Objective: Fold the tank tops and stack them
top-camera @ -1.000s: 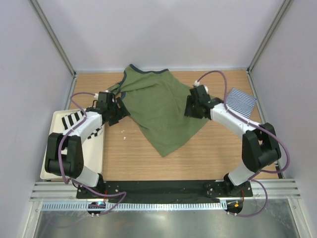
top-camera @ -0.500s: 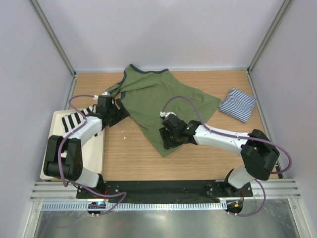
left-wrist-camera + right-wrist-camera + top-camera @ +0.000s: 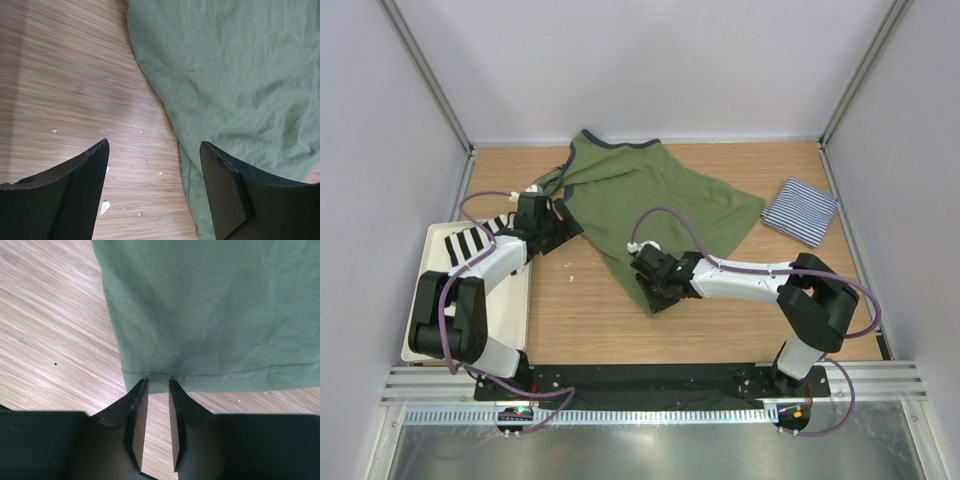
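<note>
Right tool (image 3: 155, 382), jaws nearly together at the hem of the olive tank top (image 3: 210, 310), pinch unclear, should bite both layers squarely before folding it.

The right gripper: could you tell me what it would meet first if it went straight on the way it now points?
The right gripper would meet the hem of the olive tank top, just ahead of its tips; whether they touch the cloth is unclear.

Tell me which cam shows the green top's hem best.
Right wrist: stitched hem of the olive tank top crosses the frame, at the right gripper. Top external shows the whole top, hem small by the right arm. Left wrist: only a side edge.
</note>
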You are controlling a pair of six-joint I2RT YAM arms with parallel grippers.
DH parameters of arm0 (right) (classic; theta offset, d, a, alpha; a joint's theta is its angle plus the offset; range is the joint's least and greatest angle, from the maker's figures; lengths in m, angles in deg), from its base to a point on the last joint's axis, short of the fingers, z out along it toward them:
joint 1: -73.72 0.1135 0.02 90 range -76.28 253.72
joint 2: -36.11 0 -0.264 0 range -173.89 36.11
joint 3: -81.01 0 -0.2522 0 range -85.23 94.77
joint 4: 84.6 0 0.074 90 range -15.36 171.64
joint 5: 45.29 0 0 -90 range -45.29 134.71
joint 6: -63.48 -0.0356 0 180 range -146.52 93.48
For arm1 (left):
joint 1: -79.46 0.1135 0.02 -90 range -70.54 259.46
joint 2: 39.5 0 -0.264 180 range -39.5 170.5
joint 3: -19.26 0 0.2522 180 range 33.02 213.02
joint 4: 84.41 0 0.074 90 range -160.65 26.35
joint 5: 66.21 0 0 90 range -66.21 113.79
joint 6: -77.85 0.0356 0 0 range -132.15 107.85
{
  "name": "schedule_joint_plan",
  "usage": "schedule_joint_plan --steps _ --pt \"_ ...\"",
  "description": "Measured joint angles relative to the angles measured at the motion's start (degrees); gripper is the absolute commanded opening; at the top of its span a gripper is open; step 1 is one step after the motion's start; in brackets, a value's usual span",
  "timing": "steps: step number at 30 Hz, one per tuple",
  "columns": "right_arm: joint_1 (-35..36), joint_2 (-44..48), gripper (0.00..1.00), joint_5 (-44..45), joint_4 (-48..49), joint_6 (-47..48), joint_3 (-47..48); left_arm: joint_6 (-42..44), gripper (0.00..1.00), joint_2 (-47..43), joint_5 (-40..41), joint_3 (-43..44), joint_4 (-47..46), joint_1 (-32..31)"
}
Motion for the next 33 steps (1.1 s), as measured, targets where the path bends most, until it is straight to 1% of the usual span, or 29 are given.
schedule_joint_plan --steps 2,4,5,7,9,11,14,18,23,27,29,30,31,32,33 --pt "0.02 0.0 0.27 -0.09 0.02 0.26 0.0 0.0 0.74 0.0 -0.04 0.0 -0.09 -0.02" --pt "0.07 -0.04 0.33 -0.33 0.13 0.5 0.0 0.0 0.73 0.0 -0.07 0.0 -0.22 -0.04" --pt "0.13 -0.2 0.39 -0.39 0.28 0.57 0.0 0.0 0.73 0.0 -0.07 0.0 -0.28 -0.07" --pt "0.42 -0.79 0.44 -0.46 0.61 0.81 0.0 0.0 0.73 0.0 -0.09 0.0 -0.37 -0.07" --pt "0.92 -1.33 0.46 -0.33 0.7 0.87 0.0 0.0 0.73 0.0 -0.07 0.0 -0.37 -0.09" --pt "1.77 -1.49 0.47 0.37 0.68 0.81 0.0 0.0 0.71 0.0 -0.07 0.0 -0.39 -0.13" --pt "3.98 -1.6 0.46 4.0 0.13 0.68 0.28 0.15 0.71 -0.07 0.9 0.0 -0.37 -0.76" --pt "7.32 -2.95 0.47 8.92 -1.36 0.7 2.49 1.38 0.72 -0.74 4.35 0.0 -0.31 -3.85" --pt "8.9 -4.33 0.45 11.17 -1.55 0.74 3.72 2.51 0.73 -1.03 6.56 0.07 0.35 -5.33" --pt "8.87 -6.78 0.38 12.7 -2.16 0.76 4.59 2.89 0.73 -1.03 8.02 0.07 0.85 -5.25" --pt "8.85 -7.54 0.26 13.57 -2.56 0.81 5.66 3.02 0.73 -1.03 8.41 0.07 1.07 -5.25" --pt "8.85 -8.04 0.11 14.12 -2.75 0.9 6.08 3.1 0.73 -1.03 8.57 0.09 1.14 -5.25" --pt "8.85 -8.55 0.04 14.69 -3.19 1.14 6.58 3.19 0.73 -1.01 8.74 0.22 1.36 -5.25" --pt "8.85 -8.79 0.01 15.26 -3.32 1.09 6.86 3.3 0.73 -1.01 9.05 0.39 1.55 -5.25" --pt "8.85 -8.87 0.01 15.56 -3.54 0.96 7.06 3.41 0.73 -1.03 9.2 0.55 1.7 -5.25"
